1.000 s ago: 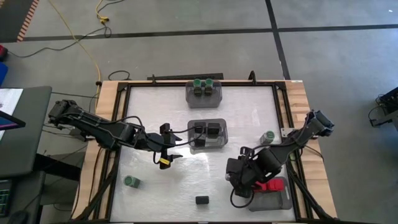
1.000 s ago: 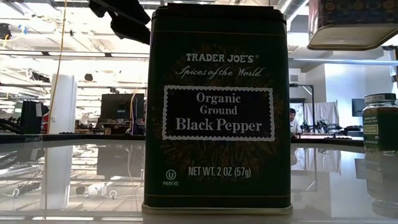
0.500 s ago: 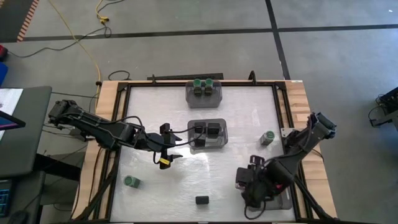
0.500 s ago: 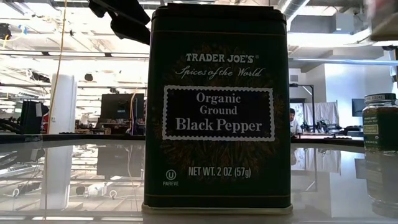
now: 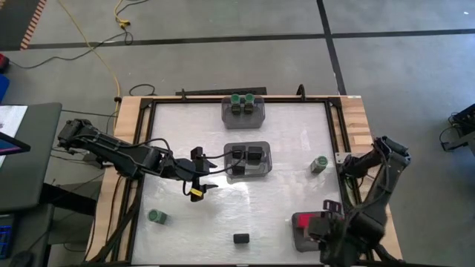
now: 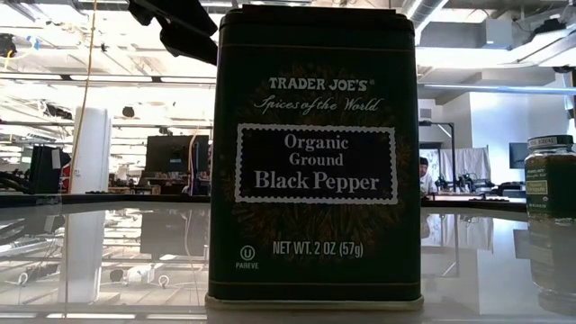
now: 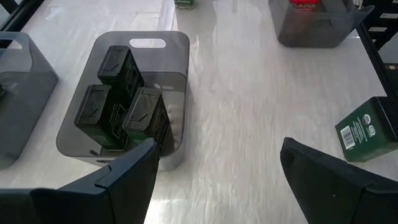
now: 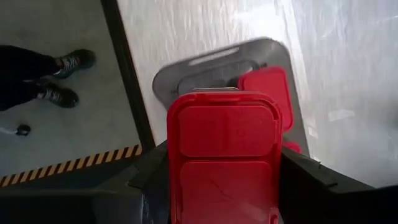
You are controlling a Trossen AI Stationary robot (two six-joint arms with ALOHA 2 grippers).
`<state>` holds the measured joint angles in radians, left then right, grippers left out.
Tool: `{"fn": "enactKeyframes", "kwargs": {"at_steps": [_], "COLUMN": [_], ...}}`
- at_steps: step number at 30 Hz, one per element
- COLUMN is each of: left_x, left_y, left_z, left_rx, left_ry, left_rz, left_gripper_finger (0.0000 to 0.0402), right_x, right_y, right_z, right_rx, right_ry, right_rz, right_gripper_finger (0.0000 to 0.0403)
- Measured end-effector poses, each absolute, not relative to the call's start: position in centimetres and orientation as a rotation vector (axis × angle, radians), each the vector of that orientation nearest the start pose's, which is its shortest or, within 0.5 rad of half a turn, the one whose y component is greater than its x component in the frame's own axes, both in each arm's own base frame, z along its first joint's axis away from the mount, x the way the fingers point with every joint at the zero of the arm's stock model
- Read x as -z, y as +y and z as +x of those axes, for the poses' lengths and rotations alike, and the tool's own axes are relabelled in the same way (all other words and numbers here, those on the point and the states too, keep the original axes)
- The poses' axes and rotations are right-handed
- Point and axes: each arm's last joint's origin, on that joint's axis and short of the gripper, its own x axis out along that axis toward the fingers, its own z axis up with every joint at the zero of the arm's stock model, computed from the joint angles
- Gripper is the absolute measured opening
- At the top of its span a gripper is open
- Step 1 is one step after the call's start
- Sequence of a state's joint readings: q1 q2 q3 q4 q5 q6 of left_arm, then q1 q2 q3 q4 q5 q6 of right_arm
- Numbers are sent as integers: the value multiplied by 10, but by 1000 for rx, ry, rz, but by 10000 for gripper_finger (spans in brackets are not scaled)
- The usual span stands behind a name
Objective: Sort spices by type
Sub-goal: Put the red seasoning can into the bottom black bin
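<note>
High view: the left pincer (image 5: 199, 178) is seen over the middle of the table (image 5: 185, 133), just left of the centre bin (image 5: 248, 159), fingers apart, nothing betw. them. 3 black-topped jars (image 5: 246, 157) are seen in that bin. 2 green-capped jars (image 5: 244, 102) are seen in the far bin (image 5: 245, 110). A loose green-capped jar (image 5: 320, 164) is seen nr the right edge, another (image 5: 156, 216) at front left, and a black tin (image 5: 240, 238) at the front. The right pincer is hidden under its own arm at the front right corner, over the near bin (image 5: 315, 231), where red shows.

Low view: a black pepper tin (image 6: 315, 153) is seen close up, upright, w/ a green-labelled jar (image 6: 550, 211) at the right edge. A dark arm part (image 6: 175, 22) is seen above.

Left wrist view: the left pincer (image 7: 217, 162) is seen wide open and empty, above bare table beside the centre bin (image 7: 158, 53). 3 black jars (image 7: 115, 106) can be made out in it. A green-labelled jar (image 7: 367, 130) is seen lying to one side, apart from the fingers (image 7: 130, 171).

Right wrist view: the right pincer (image 8: 221, 180) is seen closed on a red-capped jar (image 8: 224, 162), held over the near bin (image 8: 186, 71). Another red cap (image 8: 267, 87) is seen inside the bin. A person's shoes (image 8: 65, 78) are seen on the floor beyond the table edge.
</note>
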<state>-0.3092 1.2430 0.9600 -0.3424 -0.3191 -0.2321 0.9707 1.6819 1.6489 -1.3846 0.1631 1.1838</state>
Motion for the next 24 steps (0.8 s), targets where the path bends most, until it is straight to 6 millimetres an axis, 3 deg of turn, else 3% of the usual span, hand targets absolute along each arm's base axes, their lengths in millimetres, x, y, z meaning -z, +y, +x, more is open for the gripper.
{"fn": "enactKeyframes", "kwargs": {"at_steps": [9, 12, 24], "left_x": [-286, -286, -286], "left_y": [-72, -72, -72], "left_z": [254, 254, 254], "left_rx": [-79, -79, -79], "left_ry": [594, 594, 595], "left_rz": [-30, -30, -30], "left_gripper_finger": [322, 322, 322], "right_x": [-318, -314, -264], "right_y": [275, 276, 285], "right_z": [140, 131, 117], "right_rx": [-22, 33, 36], "right_ry": [1390, 1408, 1410], "right_rz": [10, 24, 20], "right_gripper_finger": [245, 245, 245]}}
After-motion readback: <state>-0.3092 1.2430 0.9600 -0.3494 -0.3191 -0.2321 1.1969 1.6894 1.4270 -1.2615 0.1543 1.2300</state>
